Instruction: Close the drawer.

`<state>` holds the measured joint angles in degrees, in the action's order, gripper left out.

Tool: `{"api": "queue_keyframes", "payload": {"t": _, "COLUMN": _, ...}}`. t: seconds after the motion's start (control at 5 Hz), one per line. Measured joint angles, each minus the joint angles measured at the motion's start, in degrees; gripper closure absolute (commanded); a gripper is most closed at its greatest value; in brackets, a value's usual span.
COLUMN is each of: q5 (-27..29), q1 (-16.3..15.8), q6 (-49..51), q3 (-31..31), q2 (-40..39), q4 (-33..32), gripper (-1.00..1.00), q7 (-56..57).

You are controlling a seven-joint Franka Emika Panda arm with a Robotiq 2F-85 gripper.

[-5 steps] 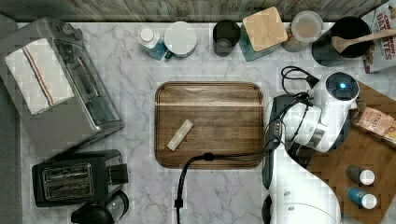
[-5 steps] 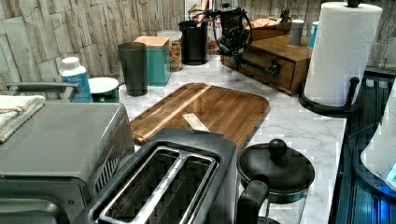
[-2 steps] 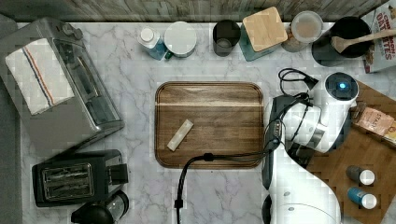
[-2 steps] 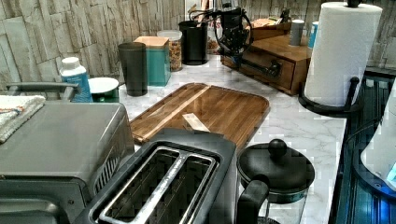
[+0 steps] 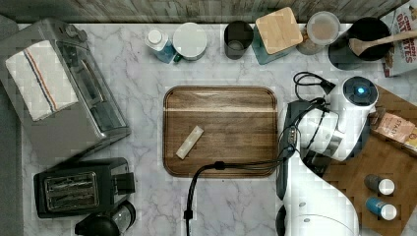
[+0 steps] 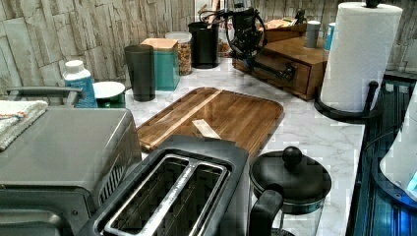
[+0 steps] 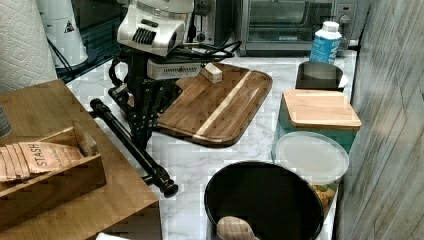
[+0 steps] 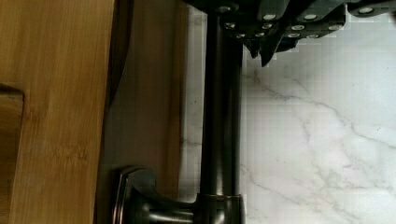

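Comparing with the earlier frames, almost nothing changes: the arm stays in the same pose and the pincer (image 7: 141, 131) still hangs at the dark bar handle (image 7: 131, 148) of the drawer (image 6: 282, 73). This drawer sits in the wooden cabinet (image 6: 300, 51) on the table (image 5: 231, 206), at the top view's right, and its front seems already flush, so I judge the closing nearly done. The fingers (image 8: 261, 44) look pressed together, pinching nothing, just beside the handle.
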<state>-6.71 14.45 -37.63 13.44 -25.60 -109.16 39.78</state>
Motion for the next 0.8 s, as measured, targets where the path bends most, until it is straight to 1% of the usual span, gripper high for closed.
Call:
{"api": "queue_keyframes", "payload": {"t": 0.2, "q5": -0.15, "q1": -0.50, "q6": 0.00, "q3": 0.41, "q2": 0.00, "q4": -0.06, "gripper": 1.00, "q7": 0.03}}
{"api": "queue_keyframes", "payload": {"t": 0.8, "q5": -0.29, "q1": -0.64, "q6": 0.00, "q3": 0.50, "q2": 0.00, "q4": -0.11, "gripper": 1.00, "q7": 0.03}}
